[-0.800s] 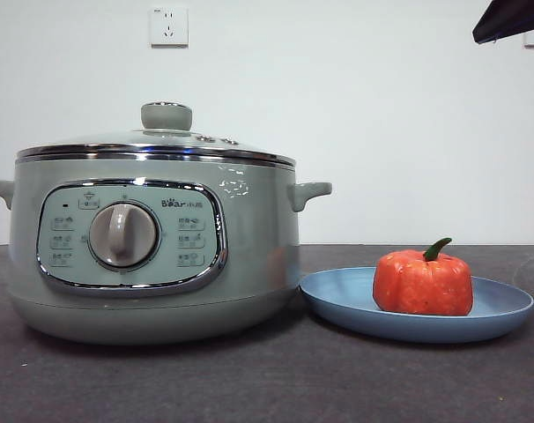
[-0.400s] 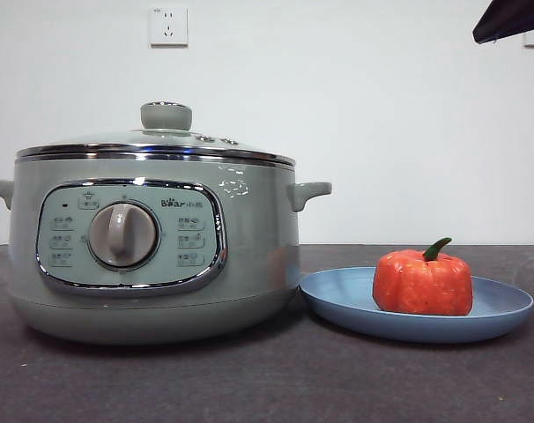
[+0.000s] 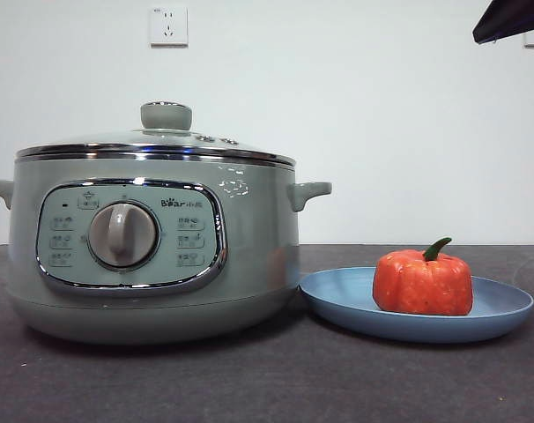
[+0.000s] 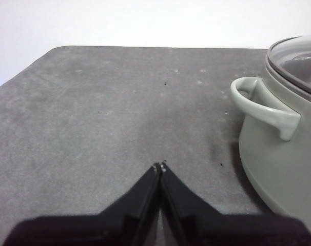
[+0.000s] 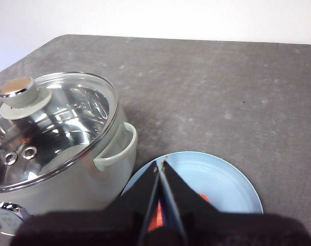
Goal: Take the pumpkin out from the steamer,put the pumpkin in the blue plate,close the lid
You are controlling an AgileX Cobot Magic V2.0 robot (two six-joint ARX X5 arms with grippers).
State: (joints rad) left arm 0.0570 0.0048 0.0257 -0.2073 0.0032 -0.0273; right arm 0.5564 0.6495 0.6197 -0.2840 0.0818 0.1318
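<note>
The sage-green steamer stands at the left of the front view with the glass lid seated on its chrome rim, knob on top. The orange-red pumpkin sits on the blue plate to the steamer's right. My right gripper is shut and empty, high above the plate; the pumpkin shows as orange slivers behind its jaws. The lid and steamer also show there. My left gripper is shut and empty over bare table beside the steamer's handle.
A dark grey table carries everything, with a white wall and a socket behind. A black arm tip shows at the top right corner of the front view.
</note>
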